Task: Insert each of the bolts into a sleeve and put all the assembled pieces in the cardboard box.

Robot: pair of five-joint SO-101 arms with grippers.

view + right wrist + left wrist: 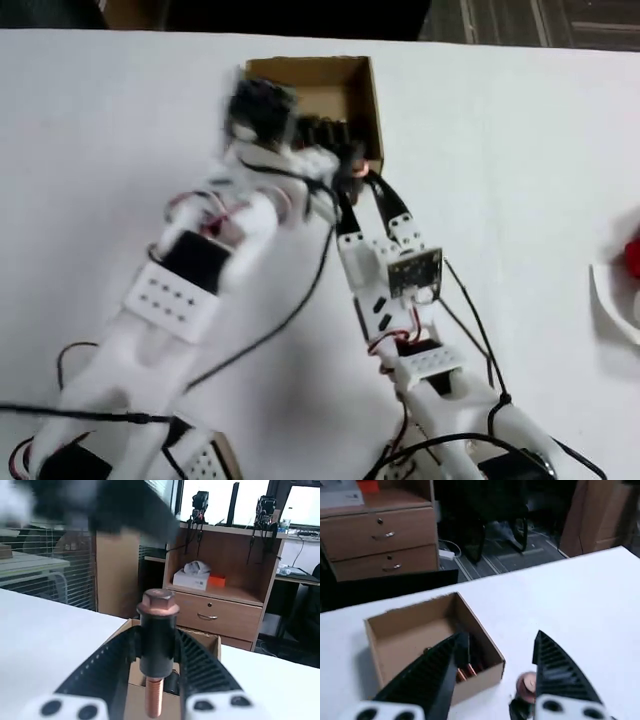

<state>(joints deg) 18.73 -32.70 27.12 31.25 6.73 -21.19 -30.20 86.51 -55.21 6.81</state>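
Closest to your right wrist camera, the right end effector [157, 641] is clenched on a black sleeve [157, 652], with a copper bolt [158, 600] run through it. The flanged head sits on top and the threaded end pokes out below. You have this assembled piece upright and gripped by the sleeve's sides, which I judge keeps the bolt from sliding out before the drop. Just beyond and below it lies the open cardboard box [205, 639], so the piece seems lined up to go in over the near wall. From the high view, this end effector [350, 170] hangs at the box's near corner on its own side. Your left end effector [498, 635] is released, its fingers spread wide and holding nothing. It hovers over the near corner of the cardboard box [410, 630], probably to keep out of the right arm's way. Inside the box, against the near wall, lie other assembled pieces [465, 671] in copper and black. Around the box spreads the white tabletop [570, 590]. You will find no legible writing on the box, the sleeve or the bolt.
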